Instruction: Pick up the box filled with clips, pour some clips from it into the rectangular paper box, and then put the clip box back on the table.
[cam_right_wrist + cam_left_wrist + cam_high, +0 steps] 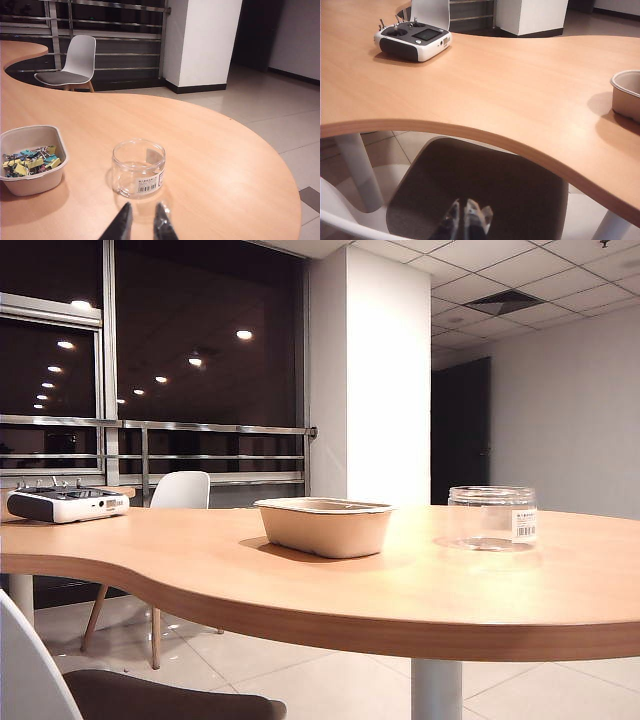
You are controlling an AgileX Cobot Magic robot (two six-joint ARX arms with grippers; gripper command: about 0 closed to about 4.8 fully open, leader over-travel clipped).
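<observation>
Right claw (143,220) view alone shows clips (30,161) inside tray (35,185).

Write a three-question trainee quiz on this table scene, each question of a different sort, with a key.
1. True or false: the round clear plastic jar stands upright and looks empty.
2. Where are the small multi-coloured binder clips? A in the jar; B in the beige moulded-pulp tray; C loose on the light wood table.
3. Fill in: the right gripper hangs just short of the jar, holding ____.

Key: 1 true. 2 B. 3 nothing. The left gripper hangs off the table's edge over a chair seat, also empty.
</observation>
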